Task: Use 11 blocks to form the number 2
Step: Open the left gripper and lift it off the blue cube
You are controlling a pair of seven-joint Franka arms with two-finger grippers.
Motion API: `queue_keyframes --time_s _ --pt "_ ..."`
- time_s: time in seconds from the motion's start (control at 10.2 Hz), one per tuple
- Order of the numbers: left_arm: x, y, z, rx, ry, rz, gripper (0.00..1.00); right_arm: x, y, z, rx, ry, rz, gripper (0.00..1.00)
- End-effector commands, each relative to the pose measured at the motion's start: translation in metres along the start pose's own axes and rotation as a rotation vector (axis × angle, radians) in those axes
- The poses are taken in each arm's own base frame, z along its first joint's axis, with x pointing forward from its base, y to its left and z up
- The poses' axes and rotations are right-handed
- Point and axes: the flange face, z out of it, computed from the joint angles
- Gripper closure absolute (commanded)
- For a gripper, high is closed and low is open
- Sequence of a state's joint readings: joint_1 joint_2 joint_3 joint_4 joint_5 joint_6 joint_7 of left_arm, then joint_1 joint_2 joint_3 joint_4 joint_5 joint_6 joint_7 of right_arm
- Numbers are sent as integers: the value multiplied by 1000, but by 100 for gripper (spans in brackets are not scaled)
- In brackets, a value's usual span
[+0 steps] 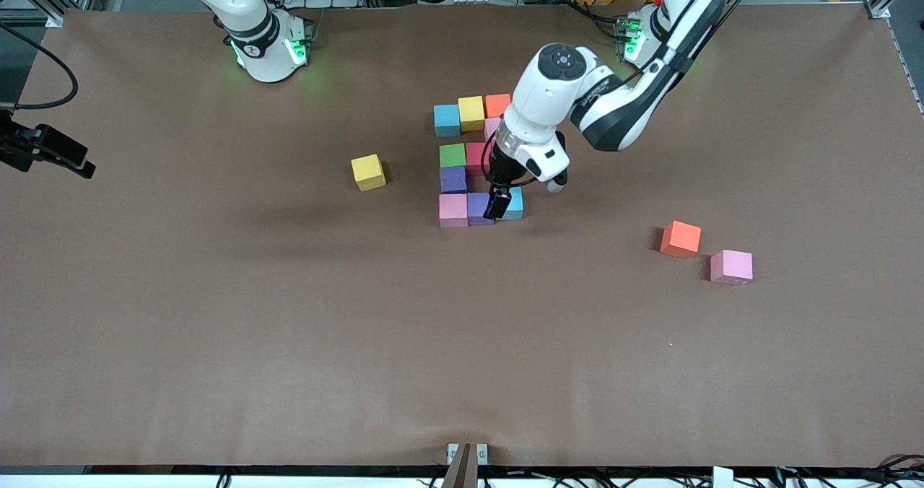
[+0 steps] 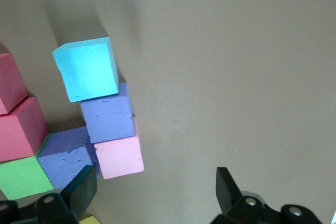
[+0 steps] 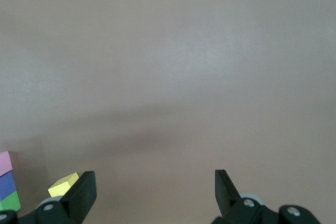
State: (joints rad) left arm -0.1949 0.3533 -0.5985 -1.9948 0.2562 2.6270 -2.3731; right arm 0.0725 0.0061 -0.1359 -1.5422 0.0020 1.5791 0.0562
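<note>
The number 2 (image 1: 453,179) lies mid-table as touching blocks: a blue block (image 1: 447,120), yellow (image 1: 471,112) and orange (image 1: 497,105) in the row farthest from the front camera. Then come a part-hidden pink block (image 1: 493,127), green (image 1: 452,155) and red (image 1: 476,157), and purple. Nearest are pink (image 1: 452,209), purple (image 1: 478,208) and blue (image 1: 514,203). My left gripper (image 1: 498,203) (image 2: 153,192) hangs open and empty high above the table. The blue block (image 2: 86,69), purple (image 2: 107,119) and pink (image 2: 119,156) show in its wrist view. My right gripper (image 3: 153,192) waits open over bare table.
Loose blocks lie apart from the digit: a yellow block (image 1: 368,172) (image 3: 64,184) toward the right arm's end, and an orange block (image 1: 680,239) and a pink block (image 1: 731,266) toward the left arm's end. The left arm's wrist hides part of the digit's middle rows.
</note>
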Motion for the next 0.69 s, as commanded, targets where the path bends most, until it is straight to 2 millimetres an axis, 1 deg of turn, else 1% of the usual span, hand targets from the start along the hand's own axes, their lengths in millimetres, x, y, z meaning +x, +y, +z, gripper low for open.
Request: queue_keyframes --time_s 0.0,0.1,0.2,0.39,0.49,0.59 --pt "-4 31 -24 -5 27 158 0 -8 -13 -23 -4 -10 -33 0" --pt "5 50 -34 -16 28 230 0 -8 -13 -27 -4 -5 -34 0" --pt "9 61 -43 -29 32 319 0 -7 -8 -27 -4 -3 -27 0" --pt "22 92 -65 -16 59 517 0 -7 -12 -27 -8 3 -33 0" --pt "29 104 -74 -1 73 607 0 -7 -12 -28 -8 7 -33 0" --pt "40 113 -78 9 84 682 0 -7 -12 -28 -8 7 -33 0"
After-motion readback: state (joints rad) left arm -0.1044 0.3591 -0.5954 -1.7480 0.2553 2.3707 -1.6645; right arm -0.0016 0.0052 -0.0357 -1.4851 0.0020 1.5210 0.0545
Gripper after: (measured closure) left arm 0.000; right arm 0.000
